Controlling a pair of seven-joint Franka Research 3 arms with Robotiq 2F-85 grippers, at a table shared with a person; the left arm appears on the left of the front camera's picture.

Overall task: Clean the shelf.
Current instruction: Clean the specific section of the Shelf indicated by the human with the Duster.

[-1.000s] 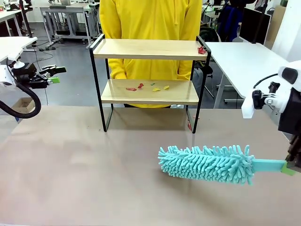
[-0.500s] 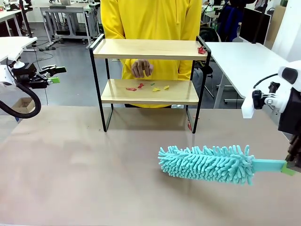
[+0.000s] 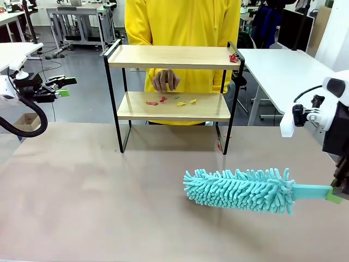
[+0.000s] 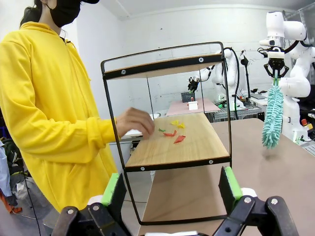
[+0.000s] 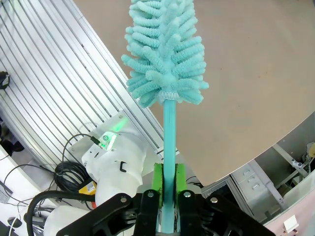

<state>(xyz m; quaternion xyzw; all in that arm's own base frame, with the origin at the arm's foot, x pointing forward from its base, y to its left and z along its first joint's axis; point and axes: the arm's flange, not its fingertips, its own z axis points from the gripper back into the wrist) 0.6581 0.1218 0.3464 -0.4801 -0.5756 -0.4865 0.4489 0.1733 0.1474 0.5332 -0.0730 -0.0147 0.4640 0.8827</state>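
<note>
At the left edge of the front view, the left gripper (image 3: 64,87) hangs beside the table. Its green-padded fingers are spread wide with nothing between them, probably parked clear of the work. In the upper middle stands the shelf (image 3: 169,57), two smooth pale wood boards in a thin black metal frame with raised side rails, its legs on the far part of the matte brown table (image 3: 82,191). A person's hand (image 3: 164,80) hovers over the lower board, just above small flat red, yellow and green scraps (image 3: 177,101). One red scrap (image 3: 233,58) sits at the upper board's right end. In the lower right, a teal duster (image 3: 240,190) of soft stubby chenille strands stretches low along the table; whether it touches is unclear. At the right edge, the right gripper (image 3: 334,195) clamps its flat plastic handle, seemingly ready for sweeping.
</note>
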